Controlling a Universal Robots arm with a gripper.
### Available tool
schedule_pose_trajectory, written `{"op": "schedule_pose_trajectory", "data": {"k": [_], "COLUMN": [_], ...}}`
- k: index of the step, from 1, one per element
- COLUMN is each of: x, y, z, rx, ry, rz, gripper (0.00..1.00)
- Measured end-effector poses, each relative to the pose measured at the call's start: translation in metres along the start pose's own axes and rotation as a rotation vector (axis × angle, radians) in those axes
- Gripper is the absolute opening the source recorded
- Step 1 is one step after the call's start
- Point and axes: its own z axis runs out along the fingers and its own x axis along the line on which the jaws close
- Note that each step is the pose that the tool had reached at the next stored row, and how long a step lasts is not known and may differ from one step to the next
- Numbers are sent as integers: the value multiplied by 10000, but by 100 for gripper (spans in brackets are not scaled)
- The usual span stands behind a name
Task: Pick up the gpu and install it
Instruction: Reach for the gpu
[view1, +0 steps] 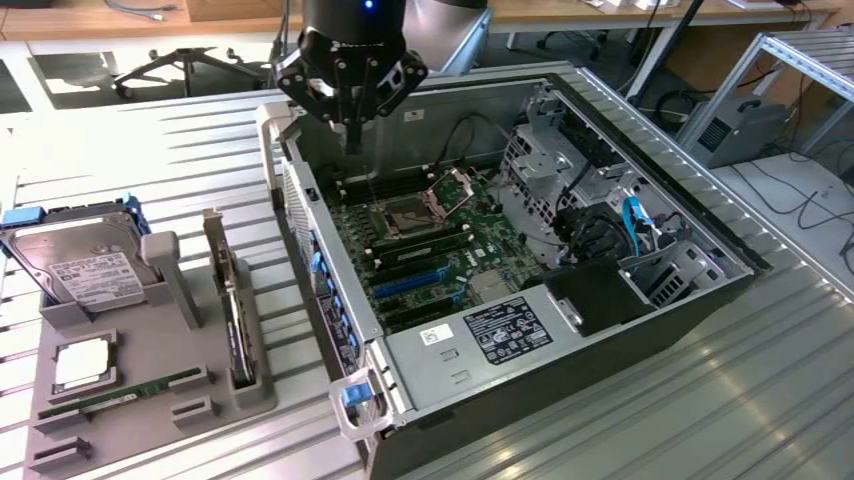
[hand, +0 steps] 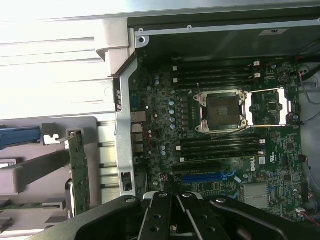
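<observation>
The gpu is a thin dark card with a silver bracket. It stands on edge in a slot of the grey holder tray, to the exterior view's left of the open computer case. In the wrist view the gpu shows as a green edge beside the case wall. My gripper hangs above the far corner of the case, over the motherboard, well apart from the gpu. Its fingers point down, shut on nothing. A blue expansion slot lies on the board just past the fingertips.
The tray also holds a silver hard drive, a processor chip and a green memory stick. Inside the case are an open CPU socket, drive cages with cables and a silver power unit. The table is ribbed metal.
</observation>
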Motion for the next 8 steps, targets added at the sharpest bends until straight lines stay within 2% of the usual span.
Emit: {"op": "schedule_pose_trajectory", "data": {"k": [8], "x": [34], "y": [-3], "z": [-1], "rx": [0], "ry": [0], "rz": [-1], "gripper": [11]}}
